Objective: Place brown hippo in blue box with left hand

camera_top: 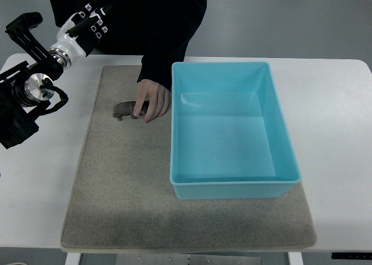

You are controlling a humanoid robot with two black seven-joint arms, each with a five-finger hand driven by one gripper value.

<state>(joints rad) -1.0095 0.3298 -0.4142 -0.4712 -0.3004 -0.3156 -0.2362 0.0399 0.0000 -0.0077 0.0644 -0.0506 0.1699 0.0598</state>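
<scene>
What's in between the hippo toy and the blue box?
In the top view, a person's hand rests on the brown hippo, filling the gap toward the blue box.

— What carries it all?
— A white, flat tabletop (343, 102).
— And directly on it?
— A grey-beige rectangular felt mat (116, 207), covering the middle, white margins either side.

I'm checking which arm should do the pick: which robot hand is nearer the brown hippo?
Left. The left hand hovers up and to the left of the brown hippo, which a person's hand is touching. The right hand is not in view.
</scene>
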